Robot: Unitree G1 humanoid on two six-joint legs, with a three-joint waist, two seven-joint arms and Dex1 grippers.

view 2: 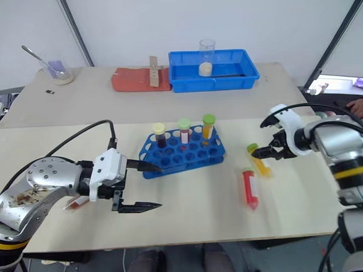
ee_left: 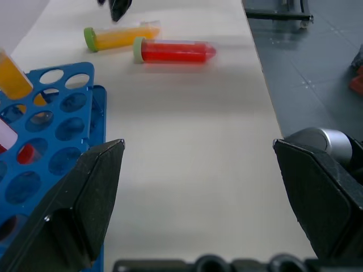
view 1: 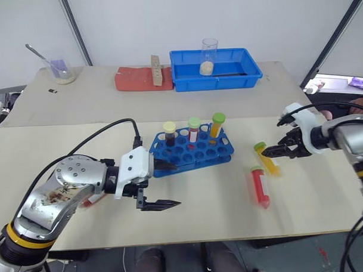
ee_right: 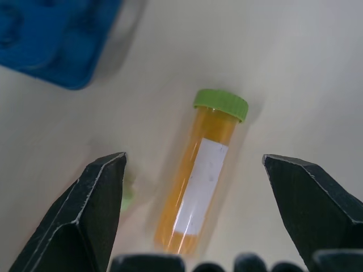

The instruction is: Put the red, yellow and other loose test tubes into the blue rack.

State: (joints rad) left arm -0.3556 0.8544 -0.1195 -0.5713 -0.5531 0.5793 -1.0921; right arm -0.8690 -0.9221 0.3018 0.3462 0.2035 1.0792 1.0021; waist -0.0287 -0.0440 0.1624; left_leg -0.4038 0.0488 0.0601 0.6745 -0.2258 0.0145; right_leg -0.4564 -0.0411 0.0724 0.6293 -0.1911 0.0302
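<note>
Three capped tubes already stand in the blue rack (view 1: 193, 150), while the yellow tube (view 1: 267, 157) and the red tube (view 1: 260, 186) lie loose on the table (view 1: 208, 212) to its right. My right jaws (view 1: 280, 150) hang wide open and empty over the yellow tube, and my left jaws (view 1: 165, 185), equally wide and empty, sit beside the rack, so I judge three placements remain, counting the loose tube left of the rack.

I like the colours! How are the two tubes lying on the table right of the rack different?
The yellow tube holds orange-yellow liquid; the red tube holds red. The yellow tube lies between the right gripper's open fingers; the red tube lies apart from it, nearer the table's front edge. Both have green caps and lie flat outside the blue rack.
</note>
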